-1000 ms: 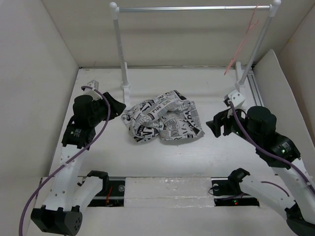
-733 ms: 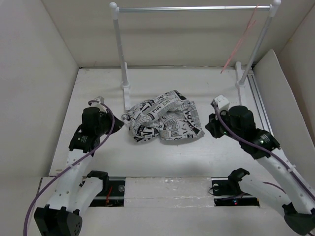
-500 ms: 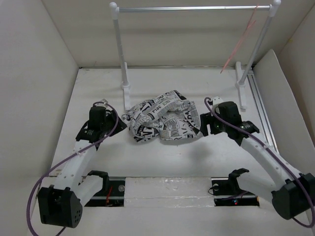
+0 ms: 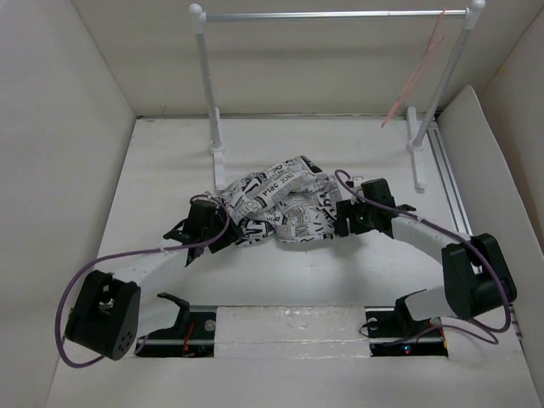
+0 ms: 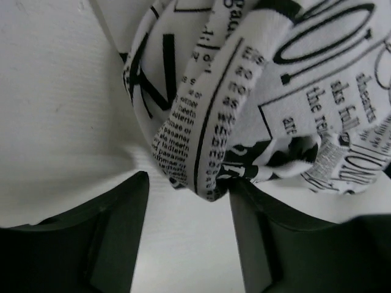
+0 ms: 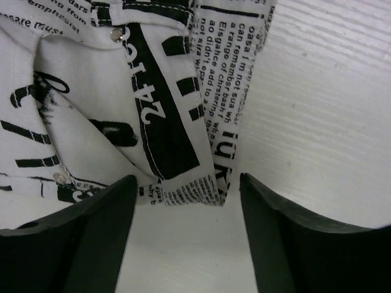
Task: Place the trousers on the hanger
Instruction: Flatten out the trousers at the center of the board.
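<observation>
The trousers (image 4: 285, 204), white with black newspaper print, lie crumpled in the middle of the table. My left gripper (image 4: 218, 235) is low at their left edge, open; in the left wrist view a fold of the trousers (image 5: 208, 128) hangs just ahead of the gap between its fingers (image 5: 116, 232). My right gripper (image 4: 342, 219) is low at their right edge, open; in the right wrist view a hem of the trousers (image 6: 189, 183) lies at the mouth of its fingers (image 6: 281, 238). The thin pink hanger (image 4: 416, 72) hangs at the right end of the rack bar.
A white-posted rack (image 4: 208, 85) with a silver crossbar (image 4: 331, 14) stands at the back of the table. White walls close in the left, back and right sides. A metal rail (image 4: 446, 178) runs along the right side.
Both arms have dropped and reached inward from the outer sides to the edges of the trousers. The cloth pile has been nudged slightly at its edges.
</observation>
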